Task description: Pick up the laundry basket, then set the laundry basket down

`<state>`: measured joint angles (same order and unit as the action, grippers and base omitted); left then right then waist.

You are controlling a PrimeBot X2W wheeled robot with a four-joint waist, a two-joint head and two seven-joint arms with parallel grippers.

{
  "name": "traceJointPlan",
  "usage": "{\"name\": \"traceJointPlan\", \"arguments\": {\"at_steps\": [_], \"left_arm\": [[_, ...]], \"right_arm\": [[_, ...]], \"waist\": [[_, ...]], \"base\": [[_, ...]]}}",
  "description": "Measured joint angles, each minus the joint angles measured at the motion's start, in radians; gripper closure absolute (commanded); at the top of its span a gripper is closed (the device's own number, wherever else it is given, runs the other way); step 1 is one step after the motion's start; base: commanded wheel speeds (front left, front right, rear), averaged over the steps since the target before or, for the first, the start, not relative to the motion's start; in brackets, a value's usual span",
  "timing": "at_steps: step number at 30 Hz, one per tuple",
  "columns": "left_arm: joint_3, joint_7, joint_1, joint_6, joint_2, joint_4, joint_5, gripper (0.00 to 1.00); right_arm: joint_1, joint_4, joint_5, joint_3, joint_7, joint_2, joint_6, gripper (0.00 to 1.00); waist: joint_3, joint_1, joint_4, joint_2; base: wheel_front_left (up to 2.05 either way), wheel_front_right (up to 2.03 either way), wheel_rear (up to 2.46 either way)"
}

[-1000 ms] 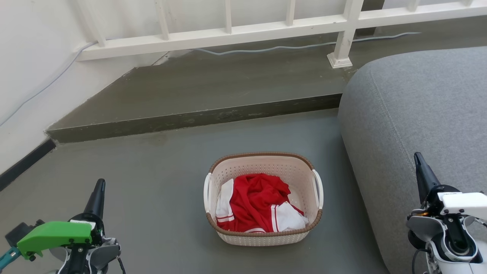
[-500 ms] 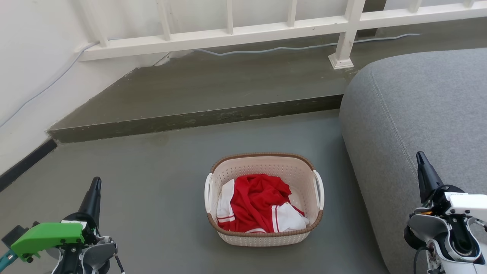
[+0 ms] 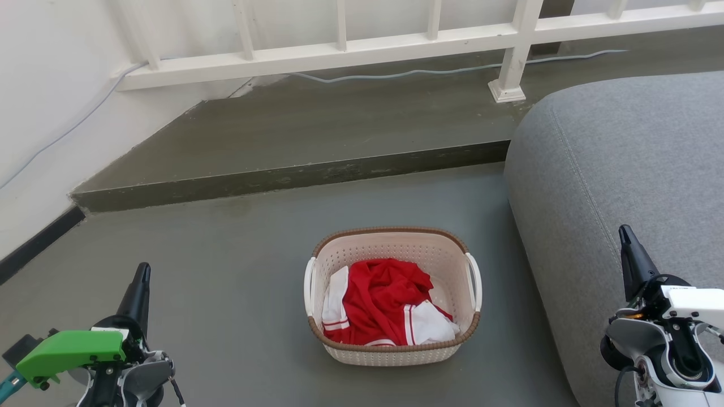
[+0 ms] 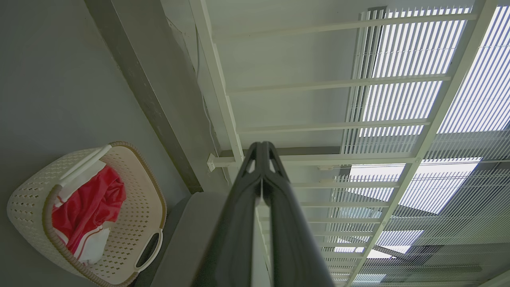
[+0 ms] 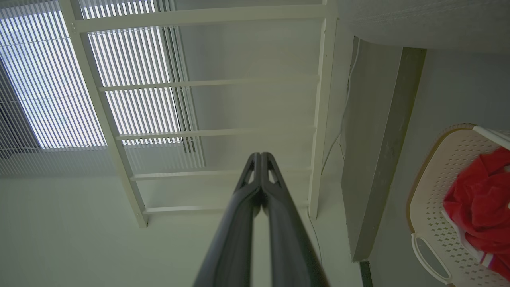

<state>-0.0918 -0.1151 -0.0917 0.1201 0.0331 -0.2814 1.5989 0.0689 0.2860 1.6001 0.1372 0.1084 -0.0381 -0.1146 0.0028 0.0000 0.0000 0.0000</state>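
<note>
Laundry basket (image 3: 390, 353) | bottom hidden by clothes (image 3: 384, 305) | cropped in right wrist view

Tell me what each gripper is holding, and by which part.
Nothing is held. The left gripper and right gripper are both shut on air, apart from the basket, which sits on the floor with its handles untouched.

Home: sofa (image 3: 622, 169), white railing (image 3: 339, 51).

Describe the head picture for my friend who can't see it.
A cream-white perforated plastic laundry basket with a brown rim stands on the grey floor, holding red and white clothes. The left gripper and right gripper, both shut, flank it beside a grey fabric sofa.
</note>
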Motion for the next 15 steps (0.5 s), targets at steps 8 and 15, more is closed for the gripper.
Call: {"name": "traceJointPlan", "arguments": {"at_steps": [8, 15], "left_arm": [[0.0, 0.0, 0.0, 0.0, 0.0, 0.001, 0.0, 1.0], [0.001, 0.0, 0.0, 0.0, 0.0, 0.001, 0.0, 1.0]], "right_arm": [[0.0, -0.001, 0.0, 0.0, 0.0, 0.0, 0.0, 1.0], [0.0, -0.001, 0.0, 0.0, 0.0, 0.0, -0.001, 1.0]], "waist": [[0.0, 0.0, 0.0, 0.0], [0.0, 0.0, 0.0, 0.0]], "base": [[0.0, 0.0, 0.0], [0.0, 0.0, 0.0]]}}
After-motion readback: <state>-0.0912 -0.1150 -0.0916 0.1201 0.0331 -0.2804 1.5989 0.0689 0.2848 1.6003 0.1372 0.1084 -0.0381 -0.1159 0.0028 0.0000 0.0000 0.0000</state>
